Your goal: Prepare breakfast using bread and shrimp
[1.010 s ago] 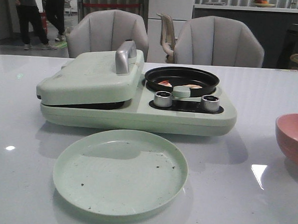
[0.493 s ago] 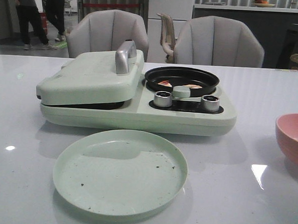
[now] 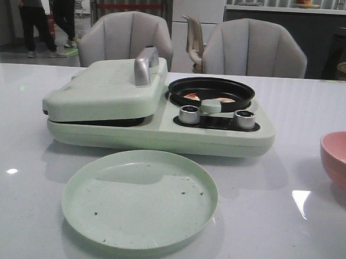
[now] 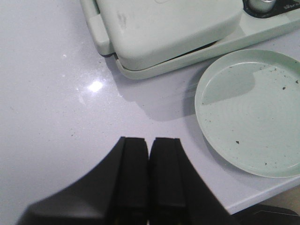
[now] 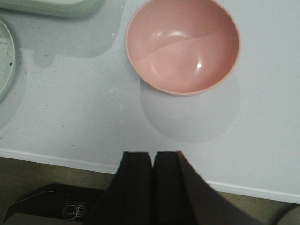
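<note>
While nothing differs across the last second of front views, the scene is no full pause: right arm still, left arm moving, cooking under way.
Item: shrimp (image 3: pixel 192 96), small curved pink-orange and white pieces, lie in the round black frying pan (image 3: pixel 211 90) on the right half of the pale green breakfast cooker (image 3: pixel 161 132); a second piece (image 3: pixel 224 99) shows behind the centre knob. Bread: not visible; it may sit beneath the closed pale green griddle lid (image 3: pixel 105 91), though that cannot be confirmed. Round pale green plate (image 3: pixel 140 198), crumb-flecked, lies on the white worktop (image 3: pixel 20 173) just before the cooker; pink bowl (image 5: pixel 183 44), bare inside, stands well right. Left claw (image 4: pixel 149 176) and right claw (image 5: pixel 154 180): fingers pressed together, holding nothing, near the worktop's front edge.
</note>
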Robot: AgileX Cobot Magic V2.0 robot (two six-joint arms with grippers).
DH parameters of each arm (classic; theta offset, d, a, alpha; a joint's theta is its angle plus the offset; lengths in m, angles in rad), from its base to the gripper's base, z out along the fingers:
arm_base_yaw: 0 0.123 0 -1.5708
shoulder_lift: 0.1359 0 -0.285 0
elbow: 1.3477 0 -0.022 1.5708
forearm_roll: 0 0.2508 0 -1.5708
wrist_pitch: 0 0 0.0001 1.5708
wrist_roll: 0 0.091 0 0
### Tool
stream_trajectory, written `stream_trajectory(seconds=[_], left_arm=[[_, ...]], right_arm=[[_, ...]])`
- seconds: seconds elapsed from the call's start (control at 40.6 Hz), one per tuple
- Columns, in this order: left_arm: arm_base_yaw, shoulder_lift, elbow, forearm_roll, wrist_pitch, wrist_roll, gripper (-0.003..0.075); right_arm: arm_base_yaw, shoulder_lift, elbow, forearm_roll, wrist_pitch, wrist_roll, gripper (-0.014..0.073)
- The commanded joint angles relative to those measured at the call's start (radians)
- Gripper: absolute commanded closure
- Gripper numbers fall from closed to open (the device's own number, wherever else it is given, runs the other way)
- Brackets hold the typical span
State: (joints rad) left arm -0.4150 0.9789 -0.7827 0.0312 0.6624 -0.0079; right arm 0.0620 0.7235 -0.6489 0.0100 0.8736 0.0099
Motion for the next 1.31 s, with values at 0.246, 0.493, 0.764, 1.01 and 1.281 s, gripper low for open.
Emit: stream_trajectory(seconds=[0.246, 0.493, 0.764, 1.01, 1.281], left_arm=[[0.001, -0.011, -0.026, 0.002, -0.074, -0.014, 0.0619], [0.001, -0.011, -0.026, 0.002, -0.074, -0.014, 0.0619], [0.036, -0.041, -0.024, 0.004, -0.076, -0.014, 0.0619], [0.167, -0.196, 0.100, -0.016, -0.250, -0.014, 0.0619], [0.278, -0.469, 0.388, -0.031, -0.523, -0.014, 0.0619]], right_arm=[[-0.001, -0.004, -0.025, -0.010, -0.057, 0.001, 0.0559], [-0.001, -0.004, -0.025, -0.010, -0.057, 0.001, 0.0559], [-0.001, -0.004, -0.025, -0.010, -0.057, 0.001, 0.0559], [-0.001, -0.004, -0.025, -0.010, -0.057, 0.001, 0.0559], [-0.001, -0.004, -0.025, -0.010, -0.057, 0.001, 0.0559]])
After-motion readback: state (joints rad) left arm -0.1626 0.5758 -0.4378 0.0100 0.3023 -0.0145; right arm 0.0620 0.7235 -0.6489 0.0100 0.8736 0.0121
